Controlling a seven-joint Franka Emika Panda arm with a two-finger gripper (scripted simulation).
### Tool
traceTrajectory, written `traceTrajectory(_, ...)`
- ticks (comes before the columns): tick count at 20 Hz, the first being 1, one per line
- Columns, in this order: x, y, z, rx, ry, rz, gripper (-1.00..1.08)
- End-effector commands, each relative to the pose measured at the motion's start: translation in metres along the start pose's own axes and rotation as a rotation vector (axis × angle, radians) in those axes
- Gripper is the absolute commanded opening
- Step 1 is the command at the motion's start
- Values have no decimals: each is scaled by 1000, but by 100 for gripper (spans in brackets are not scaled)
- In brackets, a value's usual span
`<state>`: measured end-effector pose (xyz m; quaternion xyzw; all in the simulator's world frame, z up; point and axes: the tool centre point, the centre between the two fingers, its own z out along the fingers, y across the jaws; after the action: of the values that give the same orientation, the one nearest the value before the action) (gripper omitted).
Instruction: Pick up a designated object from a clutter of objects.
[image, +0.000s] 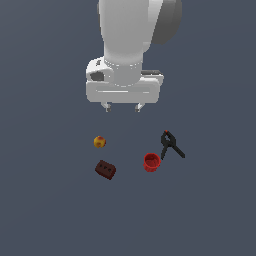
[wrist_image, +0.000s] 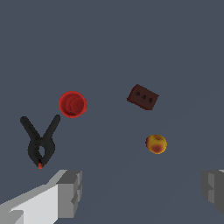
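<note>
- Gripper (image: 122, 107): we record it hanging above the surface, its two fingers spread wide apart with nothing between them; in the wrist view one grey fingertip (wrist_image: 70, 192) shows at each lower corner.
- Yellow-red ball (image: 99, 142): we list it as the item nearest below the gripper, toward the exterior view's left, resting on the grey surface (image: 210, 210).
- Dark red-brown block (image: 105, 169): the designated object; we find it just beyond the ball on the near side, at the exterior view's left, lying tilted, with a row of small dark holes showing on one face. It touches nothing.
- Red cup (image: 151, 162): we note it upright, mouth up, at the exterior view's right, well apart from the block.
- Black spring clamp (image: 170, 144): we log it lying flat just beside the cup, on its far right, handles splayed, a small red tip at its jaw end.
</note>
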<state>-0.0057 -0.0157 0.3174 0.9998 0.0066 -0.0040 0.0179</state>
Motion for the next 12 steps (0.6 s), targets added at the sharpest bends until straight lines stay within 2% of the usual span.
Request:
traceTrajectory(1,0,0,0,0,0,0,100)
traceTrajectory(12,-5,35,-8,0,2,77,100)
